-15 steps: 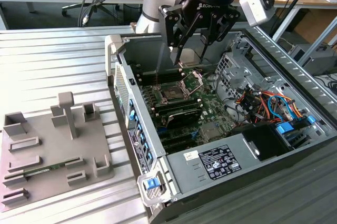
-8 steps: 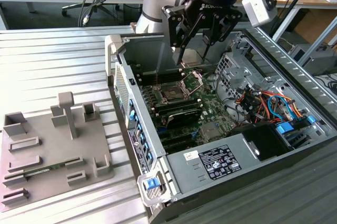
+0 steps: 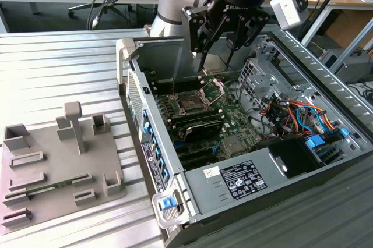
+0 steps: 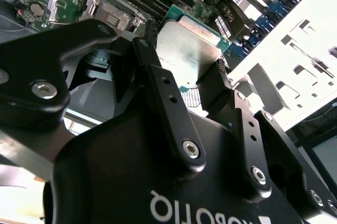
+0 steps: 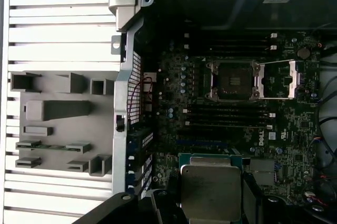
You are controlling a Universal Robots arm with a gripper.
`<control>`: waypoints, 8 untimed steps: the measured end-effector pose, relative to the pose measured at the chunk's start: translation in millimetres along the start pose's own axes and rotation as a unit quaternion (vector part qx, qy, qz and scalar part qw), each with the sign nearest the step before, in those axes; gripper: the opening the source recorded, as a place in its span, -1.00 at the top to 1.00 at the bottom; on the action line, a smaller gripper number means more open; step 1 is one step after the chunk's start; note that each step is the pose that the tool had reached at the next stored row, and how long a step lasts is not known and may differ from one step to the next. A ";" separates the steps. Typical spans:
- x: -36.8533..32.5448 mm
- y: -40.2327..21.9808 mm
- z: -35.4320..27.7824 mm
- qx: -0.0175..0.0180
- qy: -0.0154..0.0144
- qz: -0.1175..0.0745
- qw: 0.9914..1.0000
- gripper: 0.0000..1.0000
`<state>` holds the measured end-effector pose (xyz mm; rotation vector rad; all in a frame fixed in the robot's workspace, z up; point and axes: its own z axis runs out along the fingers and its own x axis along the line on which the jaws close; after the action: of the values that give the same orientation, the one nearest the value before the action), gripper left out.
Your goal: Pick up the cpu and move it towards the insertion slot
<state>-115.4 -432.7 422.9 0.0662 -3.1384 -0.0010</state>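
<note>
The black two-fingered gripper (image 4: 184, 60) is clamped edgewise on the small square cpu with a silvery metal top (image 5: 210, 190) and holds it above the green motherboard (image 5: 295, 145). The pick looks done. The square dark insertion slot (image 5: 231, 79), its silver frame hinged open, lies well apart. The arm reaches down over the open grey computer case (image 3: 125, 50).
</note>
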 end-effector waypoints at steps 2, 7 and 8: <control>-1.6 -0.1 0.2 0.000 0.000 0.000 1.000 -0.09; -4.5 -0.2 0.5 0.000 0.000 0.000 1.000 -0.09; -5.0 -0.2 0.6 0.000 0.000 0.000 1.000 -0.09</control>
<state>-110.4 -432.7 422.3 0.0663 -3.1384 -0.0009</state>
